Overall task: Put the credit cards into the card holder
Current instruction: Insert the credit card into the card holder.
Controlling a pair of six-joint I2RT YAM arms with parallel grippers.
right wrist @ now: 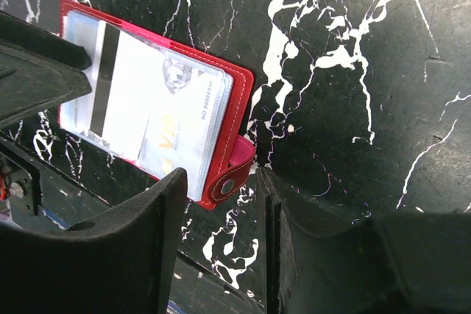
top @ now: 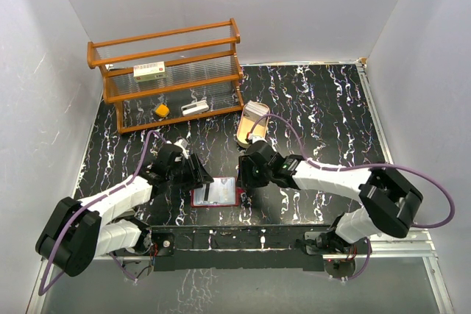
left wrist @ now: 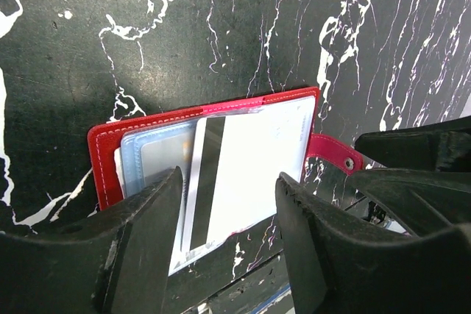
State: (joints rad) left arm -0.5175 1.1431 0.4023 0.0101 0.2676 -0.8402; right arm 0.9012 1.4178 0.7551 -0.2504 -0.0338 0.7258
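Pale cards (left wrist: 250, 167) in open red card holder (left wrist: 103, 145)

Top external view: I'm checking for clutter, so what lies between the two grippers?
Only the open card holder, a credit card at its pocket, lies between the left gripper and right gripper, as the top external view shows.

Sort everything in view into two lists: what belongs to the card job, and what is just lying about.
Belongs to the job:
- card holder, open on the table
- credit card lying in it, magnetic stripe up

Just lying about:
- wooden rack
- white red-labelled box on the rack
- small yellow item
- small white item
- tan oval tray
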